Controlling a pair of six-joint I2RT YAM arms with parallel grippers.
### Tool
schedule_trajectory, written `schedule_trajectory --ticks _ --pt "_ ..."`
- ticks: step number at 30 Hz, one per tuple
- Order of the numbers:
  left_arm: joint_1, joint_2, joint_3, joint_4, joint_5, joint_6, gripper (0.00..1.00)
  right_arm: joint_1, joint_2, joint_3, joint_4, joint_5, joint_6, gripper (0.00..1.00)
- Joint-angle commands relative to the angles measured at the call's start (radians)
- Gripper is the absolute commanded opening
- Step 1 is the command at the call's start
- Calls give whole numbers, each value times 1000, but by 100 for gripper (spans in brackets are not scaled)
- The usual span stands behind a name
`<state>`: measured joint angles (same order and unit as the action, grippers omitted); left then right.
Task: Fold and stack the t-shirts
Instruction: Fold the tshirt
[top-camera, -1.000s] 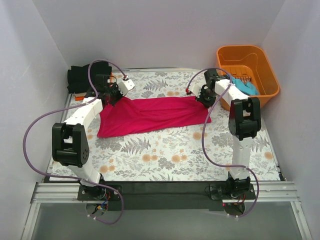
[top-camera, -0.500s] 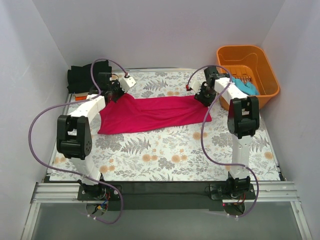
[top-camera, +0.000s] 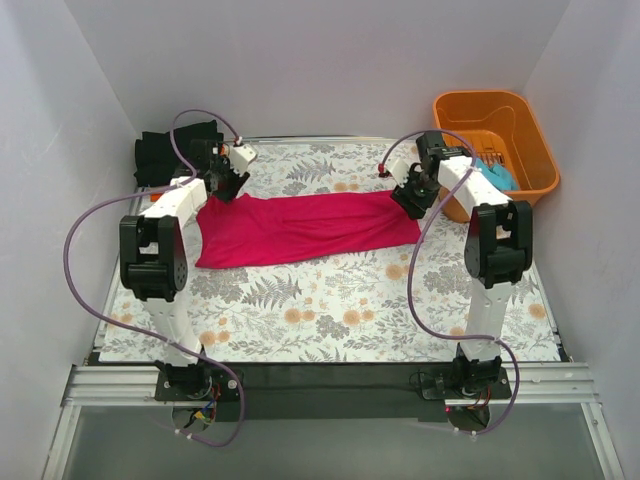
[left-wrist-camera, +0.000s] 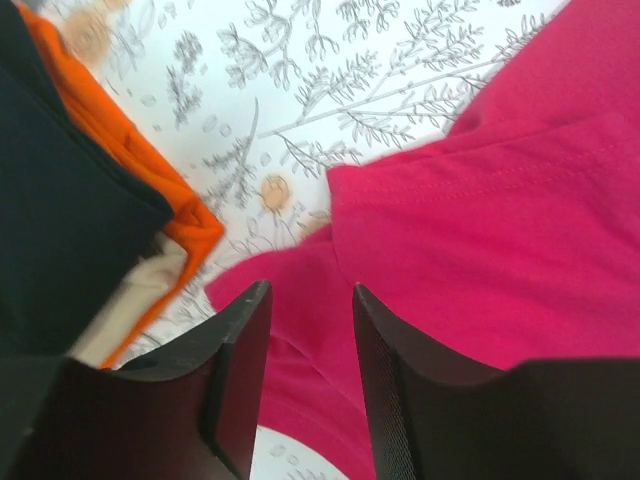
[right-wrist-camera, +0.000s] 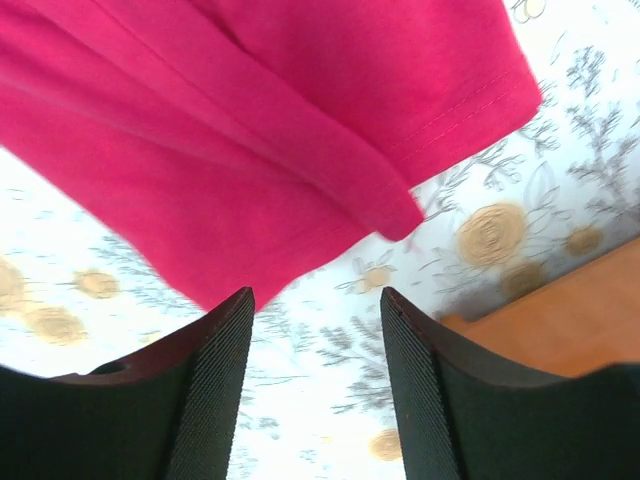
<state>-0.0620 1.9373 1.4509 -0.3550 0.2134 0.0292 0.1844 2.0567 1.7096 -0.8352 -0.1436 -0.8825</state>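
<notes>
Released magenta t-shirt (top-camera: 300, 228) lies flat; left gripper (left-wrist-camera: 307, 297), right gripper (right-wrist-camera: 316, 300) gape empty near black stack (top-camera: 165, 156), basket (top-camera: 482, 97).

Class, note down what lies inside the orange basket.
A teal shirt lies in the basket, by its near wall; the slatted floor shows behind it. Anything beneath the shirt is covered.

The magenta t-shirt (top-camera: 305, 228) is showing soft matt cloth, stitched hems — the orange basket (top-camera: 497, 96) is looking smooth plastic, black fingers (right-wrist-camera: 215, 390) ribbed.

Overhead view from behind, two close downward wrist views; common ground: magenta shirt (top-camera: 300, 228).
</notes>
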Motion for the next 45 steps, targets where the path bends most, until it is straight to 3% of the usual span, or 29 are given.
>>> schedule_trajectory --ticks 1,4,9,16,25,26,31,45 --pt "16 -95 32 -133 40 -126 38 -14 -43 -25 -70 -65 134 50" --pt "21 -155 -20 -180 49 -198 46 -26 -36 -36 -68 -88 209 51" --pt "33 -213 -151 -210 38 -284 47 -40 16 -16 -64 -88 339 51" --pt "92 -184 -173 -222 27 -334 48 -46 65 -13 -38 -40 382 52" --pt "93 -118 -146 -248 139 -328 48 -45 59 -85 -45 -44 344 11" --pt "94 -113 -142 -248 145 -324 48 -45 54 -90 -45 -39 343 2" --pt "85 -83 -107 -234 192 -330 48 -46 40 -93 -47 -31 324 1" --pt "22 127 164 -191 129 -368 52 -48 28 -70 -48 -5 297 1"
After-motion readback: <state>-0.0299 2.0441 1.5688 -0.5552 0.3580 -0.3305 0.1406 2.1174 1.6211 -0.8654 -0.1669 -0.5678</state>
